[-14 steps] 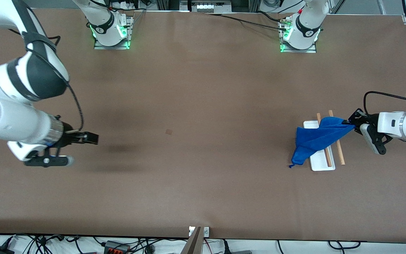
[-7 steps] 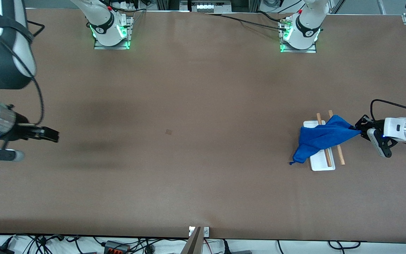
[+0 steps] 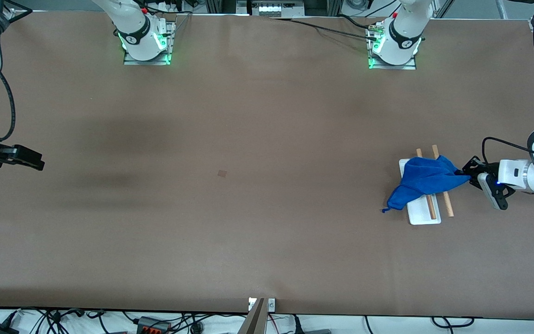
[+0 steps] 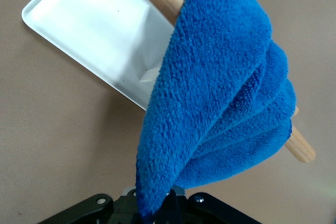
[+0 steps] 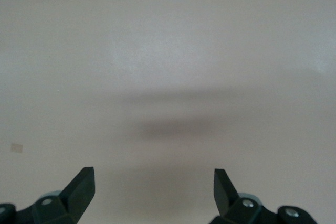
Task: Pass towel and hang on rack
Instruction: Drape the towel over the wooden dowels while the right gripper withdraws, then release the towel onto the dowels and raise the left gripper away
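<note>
Blue towel (image 3: 427, 181) hides rack (image 3: 422, 214) rods' middles.

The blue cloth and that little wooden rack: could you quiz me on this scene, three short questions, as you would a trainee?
1. True or false: the small bright blue soft towel lies draped across the white-based rack with two light-brown wooden rods.
2. Which gripper grips a corner of the towel? A) the left gripper B) the right gripper C) neither
3. Fill in: the right gripper hangs over bare brown table at the right arm's end, its jaws ____.

Key: 1 true; 2 A; 3 open.
</note>
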Tool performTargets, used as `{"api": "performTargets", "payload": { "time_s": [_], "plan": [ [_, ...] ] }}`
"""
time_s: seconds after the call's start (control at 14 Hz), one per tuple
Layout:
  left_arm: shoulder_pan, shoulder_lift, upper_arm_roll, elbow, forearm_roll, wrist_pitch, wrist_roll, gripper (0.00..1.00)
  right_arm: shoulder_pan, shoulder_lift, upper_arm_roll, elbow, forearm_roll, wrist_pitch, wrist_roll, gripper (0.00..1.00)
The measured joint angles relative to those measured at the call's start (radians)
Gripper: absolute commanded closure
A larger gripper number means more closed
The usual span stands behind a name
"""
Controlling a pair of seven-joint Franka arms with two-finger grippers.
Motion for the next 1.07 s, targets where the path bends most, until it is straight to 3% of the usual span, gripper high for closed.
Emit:
{"api": "performTargets", "payload": {
  "time_s": [0.07, 0.36, 0.71, 1.07],
  "plan": [
    [0.002, 0.005, 0.0, 0.0, 0.0, 0.008, 0.003, 0.0, -0.005, -0.008, 0.003, -0.009, 0.0, -0.004, 0.0, 0.0],
    [0.016, 0.031, -0.001, 0.0, -0.02, 0.023, 0.048, 0.0, -0.009, -0.077, 0.005, -0.103, 0.0, 0.003, 0.0, 0.0],
    [0.028, 0.038, -0.001, 0.002, -0.039, 0.018, 0.089, 0.0, -0.009, -0.223, 0.006, -0.36, -0.002, 0.124, -0.011, 0.0],
    [0.05, 0.038, -0.001, 0.021, -0.039, 0.007, 0.139, 0.0, -0.009, -0.264, 0.013, -0.408, -0.034, 0.143, -0.034, 0.0]
  ]
}}
